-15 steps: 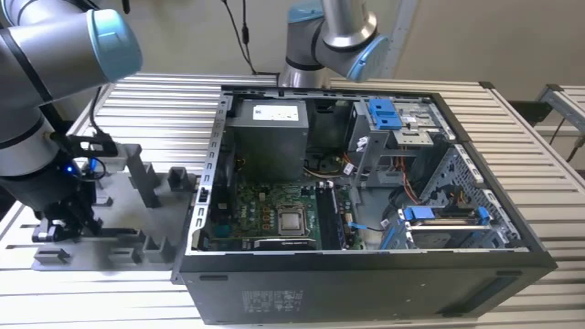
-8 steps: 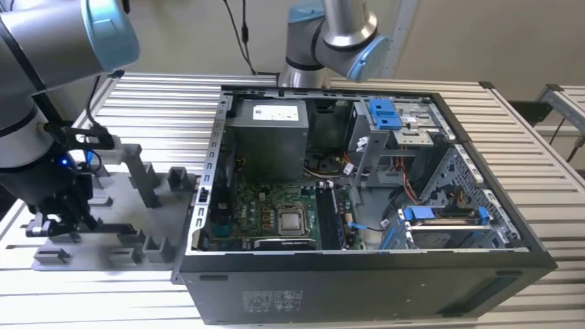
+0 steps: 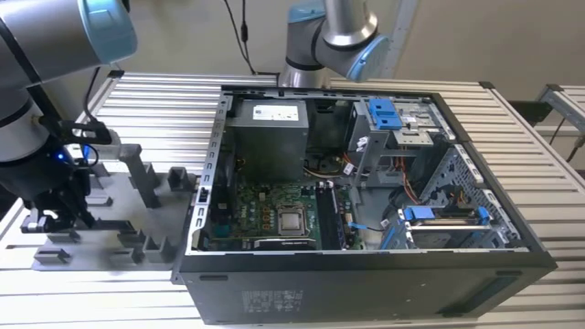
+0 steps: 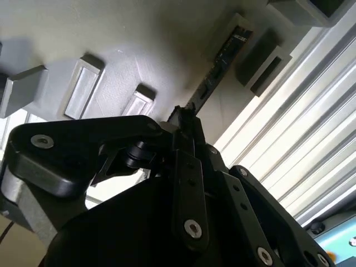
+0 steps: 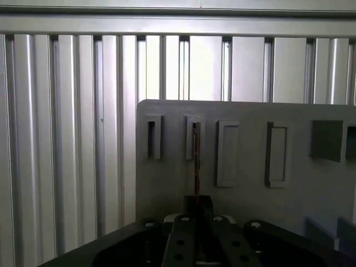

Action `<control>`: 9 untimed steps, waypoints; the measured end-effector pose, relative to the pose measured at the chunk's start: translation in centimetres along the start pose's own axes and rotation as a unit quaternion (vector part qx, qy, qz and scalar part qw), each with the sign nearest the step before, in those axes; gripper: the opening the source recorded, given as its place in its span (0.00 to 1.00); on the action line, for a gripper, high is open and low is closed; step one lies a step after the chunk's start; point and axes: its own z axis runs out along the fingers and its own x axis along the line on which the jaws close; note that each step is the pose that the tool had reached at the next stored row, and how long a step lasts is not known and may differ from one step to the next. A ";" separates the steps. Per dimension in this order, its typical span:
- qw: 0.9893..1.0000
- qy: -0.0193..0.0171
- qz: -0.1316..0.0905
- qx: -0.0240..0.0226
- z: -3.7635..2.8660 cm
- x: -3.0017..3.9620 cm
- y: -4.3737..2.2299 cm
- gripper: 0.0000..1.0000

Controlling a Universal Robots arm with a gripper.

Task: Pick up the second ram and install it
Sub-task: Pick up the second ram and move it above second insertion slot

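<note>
Near the slatted metal table's [image 3: 155, 96] edge on the exterior view's left sits a grey holder tray [image 3: 101, 264], and the gripper [image 3: 53, 218] hangs low over it. Just beside the tray, on the same table, stands a big open computer case [image 3: 366, 291] with its green board [image 3: 265, 205] showing inside. In the second wrist view the second ram [image 4: 223, 54] is a long thin stick held on its edge just above one of the tray's [image 4: 139, 50] slots. The gripper [image 4: 186, 118] is narrow there, its two fingers pinched on the near end of the stick. In the first wrist view the second ram [image 5: 196, 158] looks like a thin line over the slot second from the tray's [image 5: 167, 183] side edge, and it runs into the gripper [image 5: 198, 204]
</note>
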 end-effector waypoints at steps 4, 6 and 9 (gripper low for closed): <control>1.000 0.000 0.000 0.000 -0.62 -0.01 0.00 0.14; 1.000 0.000 0.000 0.000 -0.93 -0.02 0.00 0.14; 1.000 0.000 0.000 0.000 -1.46 -0.03 0.00 0.14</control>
